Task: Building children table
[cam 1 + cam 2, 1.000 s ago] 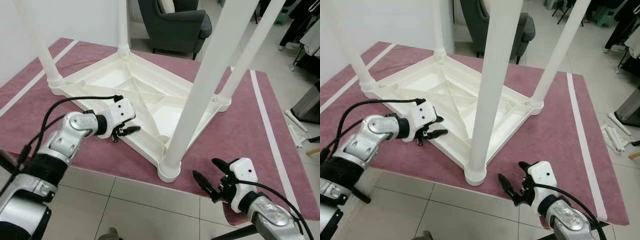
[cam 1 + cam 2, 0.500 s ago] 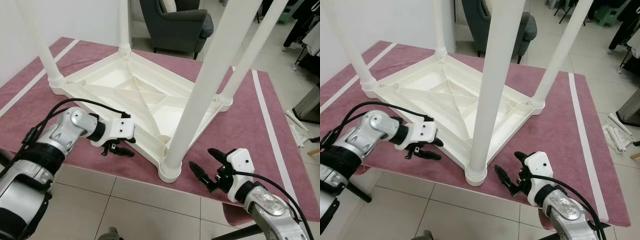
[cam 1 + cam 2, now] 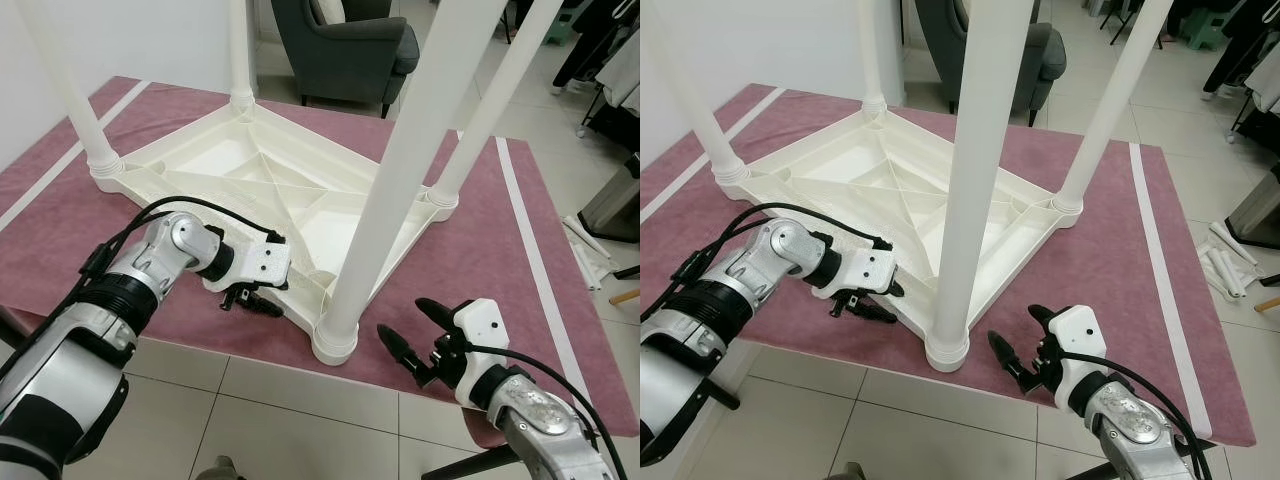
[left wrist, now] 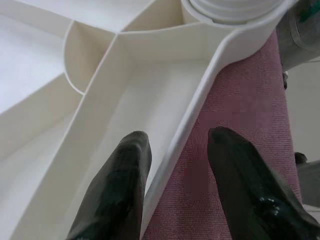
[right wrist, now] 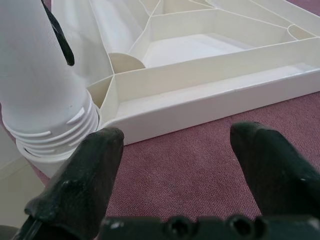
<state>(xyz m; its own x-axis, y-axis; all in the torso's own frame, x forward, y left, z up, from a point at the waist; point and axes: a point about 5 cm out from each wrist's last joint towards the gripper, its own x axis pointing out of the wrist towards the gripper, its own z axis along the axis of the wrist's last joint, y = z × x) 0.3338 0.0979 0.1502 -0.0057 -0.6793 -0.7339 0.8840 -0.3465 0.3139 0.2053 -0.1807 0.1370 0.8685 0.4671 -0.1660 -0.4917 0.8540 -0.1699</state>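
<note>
Four white legs stand straight up from the children's table point(image 3: 270, 190), which lies upside down on a pink rug point(image 3: 490, 250) spread over a raised work table. From where I stand it looks like moulded plastic: hollow, ribbed underneath, probably light for its bulk and fairly stiff, though the smooth legs would likely be slippery under hard black fingers.

The left pincer point(image 3: 250, 300) is down at the near rim of the table, close to the nearest leg point(image 3: 400, 170). Its wrist view shows the two fingers point(image 4: 120, 190) spread, one inside the rim wall and one outside over the rug, straddling that thin edge without yet pinching it. That rim seems the sensible place to hold: a narrow wall gives two flat faces to clamp, and the ribs behind it should keep it from flexing much.

The right pincer point(image 3: 415, 340) hovers over the rug just beside the nearest leg's socket point(image 3: 335, 340), fingers wide apart and touching nothing. A grip low on the leg, near the threaded collar, would probably twist less than one higher up.
</note>
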